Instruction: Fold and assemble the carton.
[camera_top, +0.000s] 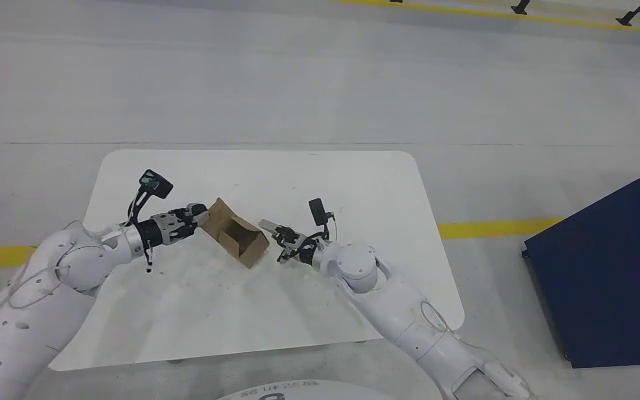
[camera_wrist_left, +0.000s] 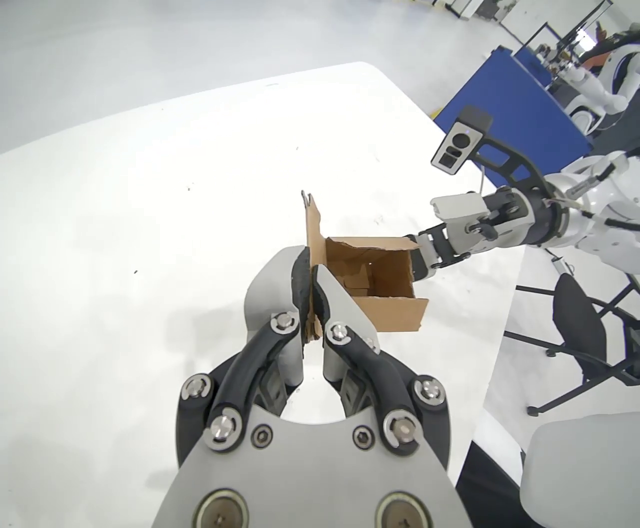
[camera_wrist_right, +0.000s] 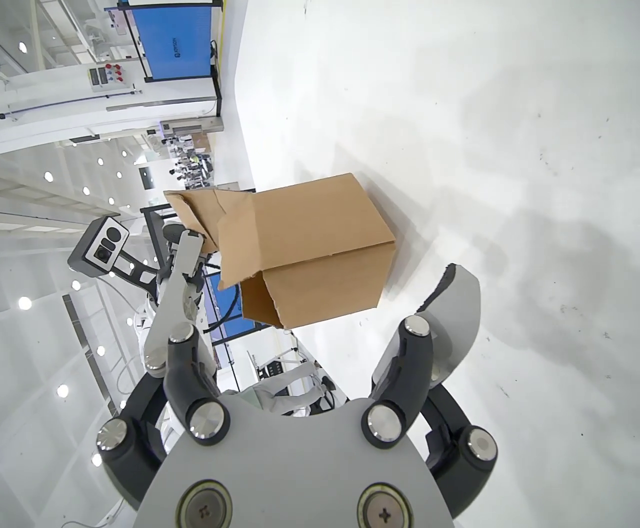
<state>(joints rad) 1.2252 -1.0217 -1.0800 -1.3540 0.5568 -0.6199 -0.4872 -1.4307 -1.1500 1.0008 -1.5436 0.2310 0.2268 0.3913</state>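
A small brown carton (camera_top: 236, 236) lies tilted on the white table (camera_top: 350, 190), its open end showing folded flaps inside (camera_wrist_left: 375, 277). My left gripper (camera_wrist_left: 312, 282) is shut on one upright flap at the carton's left side (camera_top: 208, 216). My right gripper (camera_wrist_right: 317, 265) is open at the carton's opposite side, with the closed corner of the carton (camera_wrist_right: 310, 240) between its spread fingers. In the left wrist view the right gripper (camera_wrist_left: 425, 255) is close to the carton's far wall. In the top view it sits at the carton's right edge (camera_top: 272, 233).
A blue panel (camera_top: 600, 270) stands on the floor to the right of the table. A black chair (camera_wrist_left: 575, 320) is beyond the table's edge. Bare table surface (camera_wrist_right: 500, 150) stretches behind and in front of the carton.
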